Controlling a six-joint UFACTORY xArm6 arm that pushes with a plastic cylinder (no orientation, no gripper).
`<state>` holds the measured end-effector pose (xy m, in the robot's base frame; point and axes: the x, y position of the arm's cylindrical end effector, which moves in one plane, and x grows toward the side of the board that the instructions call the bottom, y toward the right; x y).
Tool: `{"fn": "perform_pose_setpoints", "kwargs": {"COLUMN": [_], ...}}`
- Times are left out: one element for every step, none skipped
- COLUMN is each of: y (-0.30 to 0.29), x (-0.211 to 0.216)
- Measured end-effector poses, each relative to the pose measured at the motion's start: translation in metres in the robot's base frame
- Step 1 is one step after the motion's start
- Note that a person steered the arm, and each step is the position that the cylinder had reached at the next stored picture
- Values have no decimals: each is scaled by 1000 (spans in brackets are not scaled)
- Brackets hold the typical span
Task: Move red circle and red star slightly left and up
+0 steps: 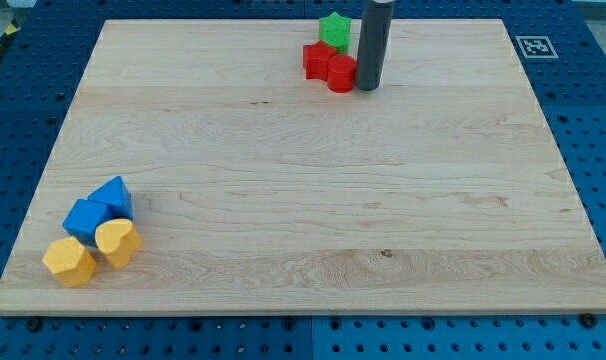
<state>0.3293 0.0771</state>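
The red circle point(340, 73) and the red star point(316, 59) sit side by side near the view's top, touching each other. The star is on the left. A green star point(334, 29) stands just above them, close to the board's top edge. My tip point(368, 87) rests on the board right against the red circle's right side. The dark rod rises from it out of the view's top.
The wooden board point(303, 200) lies on a blue pegboard. Near the view's bottom left sit two blue blocks point(86, 216) point(113, 196), a yellow heart-like block point(116, 241) and a yellow hexagon point(68, 261). A marker tag point(534, 45) is at the top right.
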Motion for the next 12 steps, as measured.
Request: {"fn": "perform_pose_setpoints", "kwargs": {"y": [0, -8, -30, -40, -42, -46, -70, -75, -75, -75, -75, -75], "x": [0, -1, -5, -6, -6, 18, 20, 20, 9, -14, -27, -29]}}
